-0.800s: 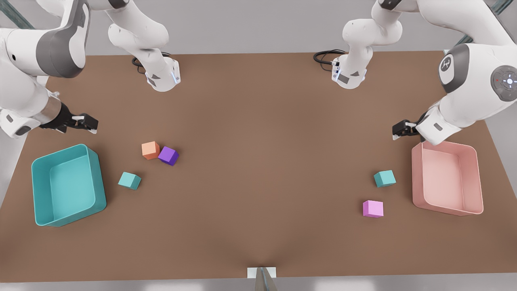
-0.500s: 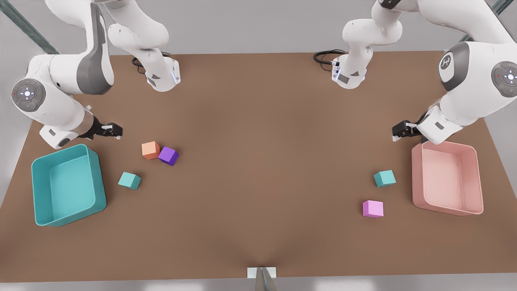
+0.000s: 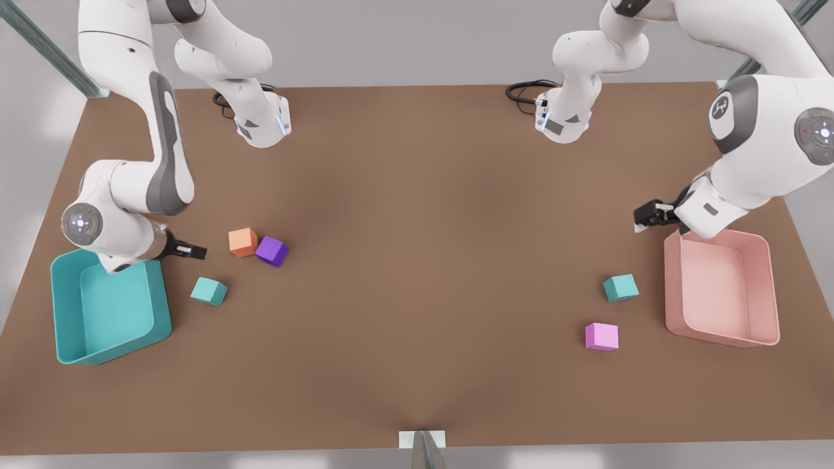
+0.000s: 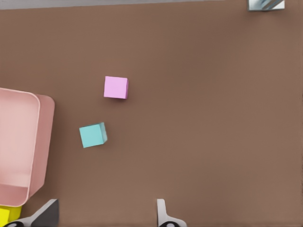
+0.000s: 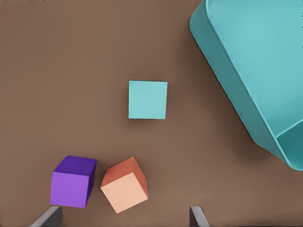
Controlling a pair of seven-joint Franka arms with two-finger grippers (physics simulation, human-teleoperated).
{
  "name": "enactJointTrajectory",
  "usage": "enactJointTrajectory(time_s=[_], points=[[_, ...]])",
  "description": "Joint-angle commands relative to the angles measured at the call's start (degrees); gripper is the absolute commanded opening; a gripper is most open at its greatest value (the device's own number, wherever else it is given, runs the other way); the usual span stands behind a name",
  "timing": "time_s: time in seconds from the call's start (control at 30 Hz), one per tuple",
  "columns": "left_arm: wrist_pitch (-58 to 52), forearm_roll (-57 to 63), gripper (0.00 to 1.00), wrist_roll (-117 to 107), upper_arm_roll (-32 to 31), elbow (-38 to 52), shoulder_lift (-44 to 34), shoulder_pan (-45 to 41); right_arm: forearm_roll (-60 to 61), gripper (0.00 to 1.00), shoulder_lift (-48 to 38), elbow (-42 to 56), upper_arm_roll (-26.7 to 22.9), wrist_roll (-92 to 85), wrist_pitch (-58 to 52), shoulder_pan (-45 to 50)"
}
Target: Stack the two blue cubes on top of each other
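The right gripper (image 3: 195, 251) sits at the front view's left, its arm folded down low with the wrist over the back corner of the teal bin (image 3: 65, 339) and the black fingers pointing toward the table's middle. Its jaws are spread wide: in the right wrist view two fingertips (image 5: 47, 218) stand well apart, with the orange cube (image 5: 125, 185) and purple cube (image 5: 73, 181) between and just ahead of them. One blue cube (image 3: 209, 291) lies flat on the brown table (image 3: 417, 260), near the teal bin and just ahead of this gripper, not touching it; in the right wrist view the same blue cube (image 5: 147, 99) is beyond the orange and purple pair, apart from both. The orange cube (image 3: 243, 241) and purple cube (image 3: 272, 251) touch or nearly touch, hard to say which. The left gripper (image 3: 645, 215) is at the front view's right, its arm bent with the wrist above the back edge of the pink bin (image 3: 769, 293), hanging over the table. Its jaws are wide too, fingertips (image 4: 163, 215) well apart in the left wrist view. The other blue cube (image 3: 620, 287) rests near the pink bin, well clear of the left gripper, with a pink cube (image 3: 601, 337) near it. The two blue cubes are far apart, unstacked.
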Motion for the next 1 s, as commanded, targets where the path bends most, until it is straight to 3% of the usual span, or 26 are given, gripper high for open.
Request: enactJointTrajectory(time_s=[0.0,0.1,0.13,0.57,0.87,0.97], points=[[-0.69,-0.17,1.0,-1.35,0.33,0.11,-0.38,0.76,2.09,1.0,0.74,-0.29,-2.61,21.0,2.8,-0.26],[-0.25,0.36,1.0,-1.26,0.42,0.11,-0.12,0.76,4.04,1.0,2.94,1.99,-7.19,20.73,-1.77,0.08],[-0.25,0.36,1.0,-1.26,0.42,0.11,-0.03,0.76,1.65,1.0,1.18,1.56,-7.63,20.03,2.53,-0.27],[2.03,0.36,1.0,-0.47,-1.08,0.02,-0.21,1.82,2.0,1.0,11.38,-2.22,-6.31,21.09,14.84,0.7],[2.12,0.45,1.0,-0.56,-1.17,0.02,-0.21,1.82,4.11,1.0,14.54,-1.87,-4.47,21.09,20.11,0.88],[2.12,0.45,1.0,-0.56,-1.17,0.02,-0.21,1.91,4.02,1.0,14.36,-1.95,-3.76,13.53,20.11,0.7]])
